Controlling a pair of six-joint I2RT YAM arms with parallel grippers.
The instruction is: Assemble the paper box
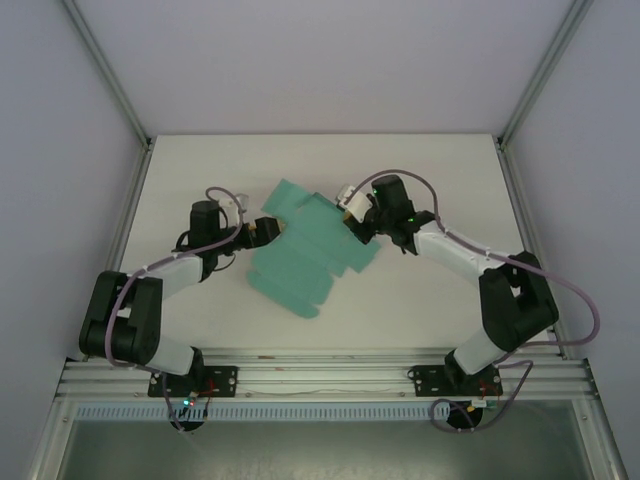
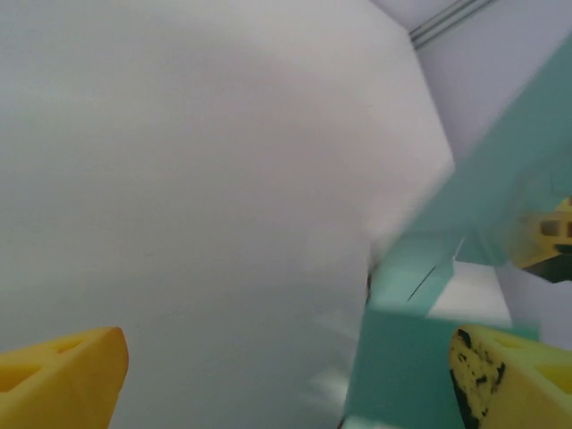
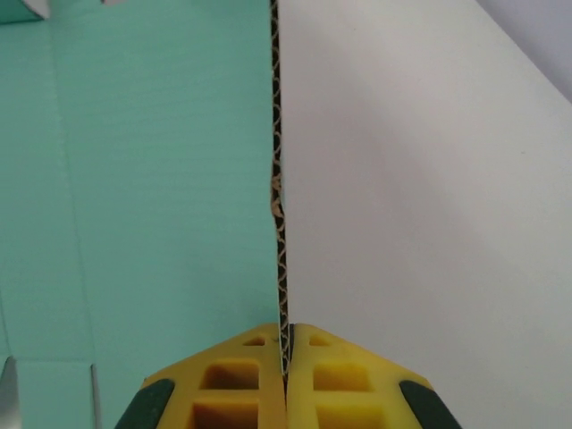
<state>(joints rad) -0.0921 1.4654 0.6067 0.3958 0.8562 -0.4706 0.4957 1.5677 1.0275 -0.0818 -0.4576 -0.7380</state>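
Teal paper box (image 1: 300, 262), white table (image 1: 425, 305), grey walls (image 1: 60, 150).

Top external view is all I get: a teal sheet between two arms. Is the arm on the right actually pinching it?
Observer: Yes. The right wrist camera shows the right gripper shut on an edge of the paper box sheet. Its yellow fingers are pressed together, with the card's wavy core between them.
Visitor: And the other arm?
Observer: The left gripper stands wide open. Its wrist camera shows a piece of the sheet inside the gap, close to one finger, not clamped.
Visitor: Is the sheet lying flat?
Observer: Not all of it. In the left wrist view, a part seems to slant up off the white table.
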